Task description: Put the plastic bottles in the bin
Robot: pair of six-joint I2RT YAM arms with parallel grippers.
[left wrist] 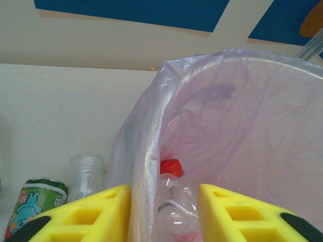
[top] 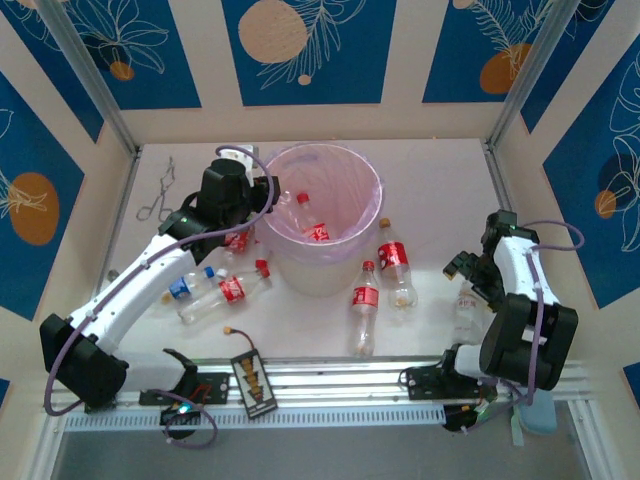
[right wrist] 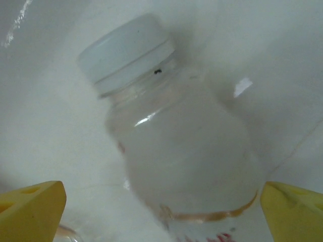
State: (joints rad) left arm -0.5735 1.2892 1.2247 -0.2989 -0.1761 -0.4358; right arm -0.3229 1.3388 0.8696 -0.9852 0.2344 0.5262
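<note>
White surface spreads below wall panels of blue and cream printed with flowers. Near the middle of its far edge stands the bin, a wide round translucent bucket lined with a pale lilac bag.

The left arm reaches to the bin's left rim. The left hand is partly open and holds nothing. Seen from the left wrist, the yellow fingers of the left hand flank a clear red-capped bottle, and the edge of the bag runs down just beside it. This red-labelled bottle lies inside the bin. Outside the bin's wall, a green-labelled bottle and a plain clear bottle rest on the surface.

Near the right edge, the right hand is spread wide and grasps nothing. From the right wrist, the right hand has its fingers well clear of either side of a clear white-capped bottle, which sits beside the right arm.

Between the bin and the near edge lie two more bottles with red labels, the far bottle and the near bottle. Under the left arm, a blue-labelled bottle lies beside a red-labelled companion bottle. Metal forceps lie toward the far left corner.
</note>
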